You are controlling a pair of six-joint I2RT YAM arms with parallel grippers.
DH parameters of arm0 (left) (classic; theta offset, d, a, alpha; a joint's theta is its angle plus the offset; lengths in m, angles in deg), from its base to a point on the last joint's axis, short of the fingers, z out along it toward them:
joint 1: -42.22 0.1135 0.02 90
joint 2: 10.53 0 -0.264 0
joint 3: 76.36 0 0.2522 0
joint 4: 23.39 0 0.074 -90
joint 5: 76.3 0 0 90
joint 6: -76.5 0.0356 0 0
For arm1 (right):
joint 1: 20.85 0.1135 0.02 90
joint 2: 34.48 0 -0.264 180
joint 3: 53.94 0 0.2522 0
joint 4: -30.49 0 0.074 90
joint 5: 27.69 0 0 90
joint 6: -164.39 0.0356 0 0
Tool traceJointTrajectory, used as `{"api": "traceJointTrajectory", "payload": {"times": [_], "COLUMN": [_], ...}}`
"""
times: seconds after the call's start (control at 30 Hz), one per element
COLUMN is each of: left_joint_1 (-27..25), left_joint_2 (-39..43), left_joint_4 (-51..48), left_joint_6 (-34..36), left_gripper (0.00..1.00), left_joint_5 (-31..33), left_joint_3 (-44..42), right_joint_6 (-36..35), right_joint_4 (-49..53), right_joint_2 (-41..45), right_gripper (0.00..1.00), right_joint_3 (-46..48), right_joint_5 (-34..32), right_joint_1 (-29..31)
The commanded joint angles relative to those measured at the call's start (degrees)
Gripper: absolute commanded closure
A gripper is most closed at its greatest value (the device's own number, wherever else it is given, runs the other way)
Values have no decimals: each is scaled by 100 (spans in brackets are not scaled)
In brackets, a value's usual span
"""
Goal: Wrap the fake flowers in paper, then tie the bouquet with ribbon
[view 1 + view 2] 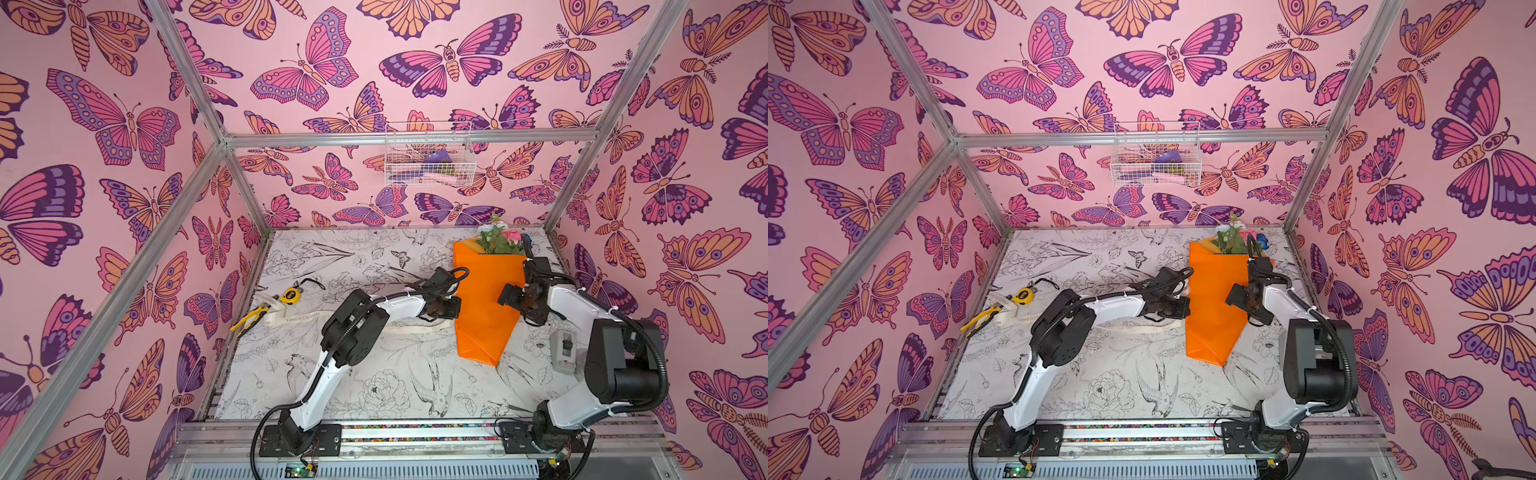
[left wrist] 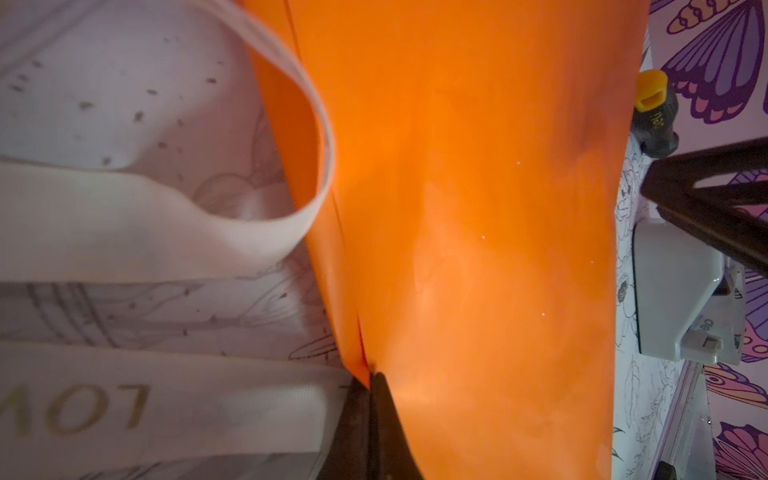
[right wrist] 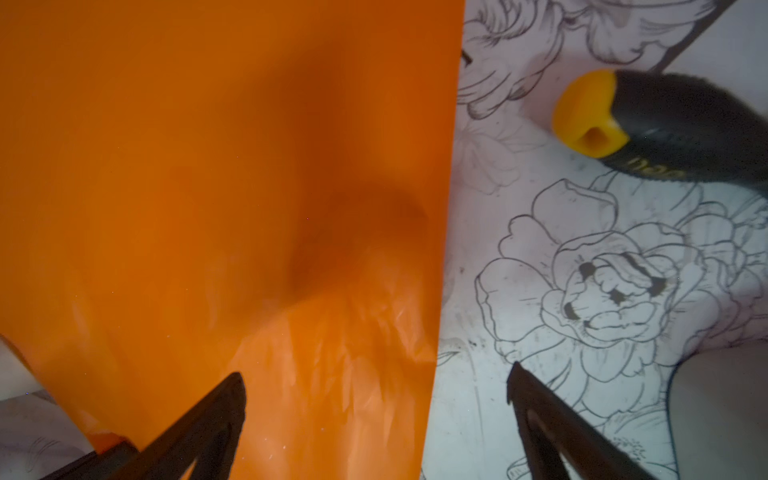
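A bouquet (image 1: 486, 291) lies flat on the right half of the printed table (image 1: 374, 374), its pink, white and blue blooms (image 1: 498, 239) toward the back wall and the pointed end of its orange paper (image 1: 484, 324) toward the arm bases. The left tool (image 2: 370, 378) is fully closed at the paper's left edge and appears, in the left wrist view, to pinch a fold of that paper. The right tool (image 3: 376, 370) stands wide open and empty, one finger over the paper and the other over bare table, straddling the right edge. A cream ribbon (image 1: 415, 328) runs across the table from the left up to the paper, with a loop arching against it. Whether it passes underneath cannot be told.

The bundle is probably very light. The glossy paper looks thin and slick, and is likely to crease, slide or peel open rather than carry the stems. A pinch on a fold alone would probably lift a flap, not the bouquet. The safer hold seems to be the narrow lower part of the cone, where the stems should bunch and give something firm to squeeze, which is also where the ribbon belongs. The soft blooms are best left alone.
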Motion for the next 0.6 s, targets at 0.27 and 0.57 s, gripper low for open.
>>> {"api": "traceJointTrajectory", "payload": {"times": [0.27,0.57], "left_joint_1": [-8,5], "left_joint_2": [-265,-452], "left_joint_4": [-162,-167], "left_joint_6": [3,-75], "left_gripper": [100,100], "left_joint_5": [-67,-229], "left_joint_3": [-69,88], "right_joint_6": [-96,-298], "right_joint_4": [-1230,-756], "right_joint_2": [-666,-1264], "right_gripper": [1,1], "right_joint_3": [-57,-784], "right_joint_5": [1548,903], "right_joint_1": [83,969]}}
